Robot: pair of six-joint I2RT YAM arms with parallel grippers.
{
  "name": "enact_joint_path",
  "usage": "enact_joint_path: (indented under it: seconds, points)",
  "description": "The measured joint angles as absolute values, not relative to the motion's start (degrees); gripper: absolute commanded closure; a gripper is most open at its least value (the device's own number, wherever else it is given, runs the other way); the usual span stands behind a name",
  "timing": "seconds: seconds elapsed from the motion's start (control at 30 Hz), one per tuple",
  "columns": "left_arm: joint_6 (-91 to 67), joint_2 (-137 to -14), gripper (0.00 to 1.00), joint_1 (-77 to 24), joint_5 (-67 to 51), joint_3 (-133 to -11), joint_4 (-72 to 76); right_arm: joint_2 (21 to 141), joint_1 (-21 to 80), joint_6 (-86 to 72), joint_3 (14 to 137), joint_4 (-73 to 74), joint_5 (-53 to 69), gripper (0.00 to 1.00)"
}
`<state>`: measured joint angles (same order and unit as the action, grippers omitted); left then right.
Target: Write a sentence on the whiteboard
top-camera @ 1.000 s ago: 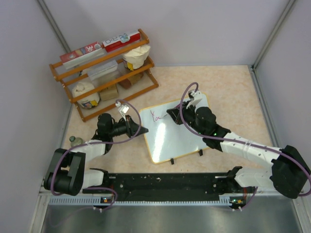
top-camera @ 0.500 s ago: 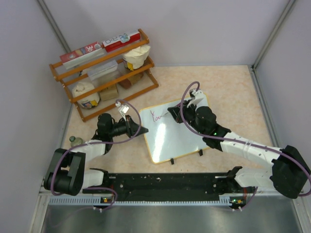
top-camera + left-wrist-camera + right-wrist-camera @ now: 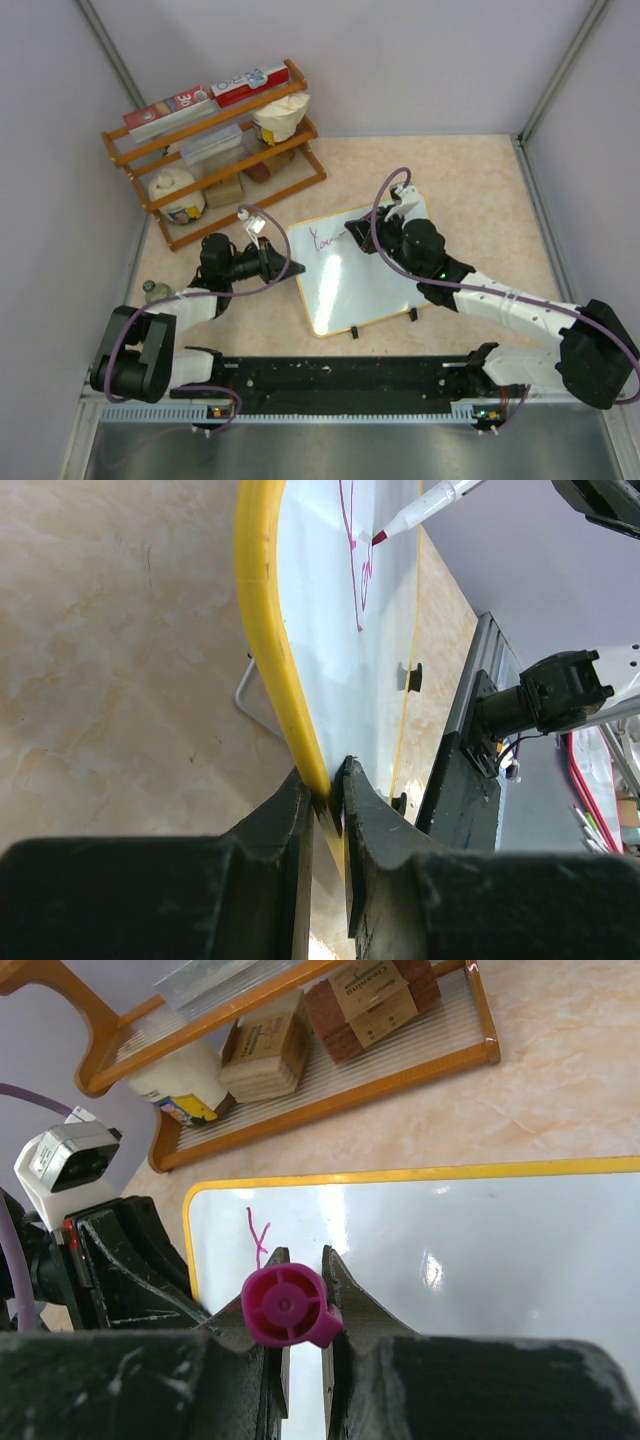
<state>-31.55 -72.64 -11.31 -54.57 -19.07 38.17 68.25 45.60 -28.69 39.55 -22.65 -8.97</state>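
Our left gripper is clenched on the near yellow-orange rim of the flat white rectangular whiteboard, which stretches away beyond its fingers. Farther out, our right gripper grasps a magenta-capped marker pen, its tip at the board's magenta scribble.

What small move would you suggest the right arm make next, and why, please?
Probably the right gripper should drag the marker across into blank board: only a few magenta strokes sit near one corner of the whiteboard, and the left gripper clamps its yellow rim, steadying it.
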Motion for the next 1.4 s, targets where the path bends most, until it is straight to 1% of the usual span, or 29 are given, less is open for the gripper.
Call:
enact_joint_path:
  seconds: [0.93, 1.4]
  points:
    - [-31.55, -72.64, 1.00, -11.31, -54.52, -19.07, 38.11, 66.46, 45.60, -28.82, 37.39, -22.26, -8.36, 1.00]
    - [-31.55, -72.64, 1.00, -11.31, -54.61, -19.07, 38.17, 64.42, 45.56, -27.64, 40.56, -18.81, -10.00, 1.00]
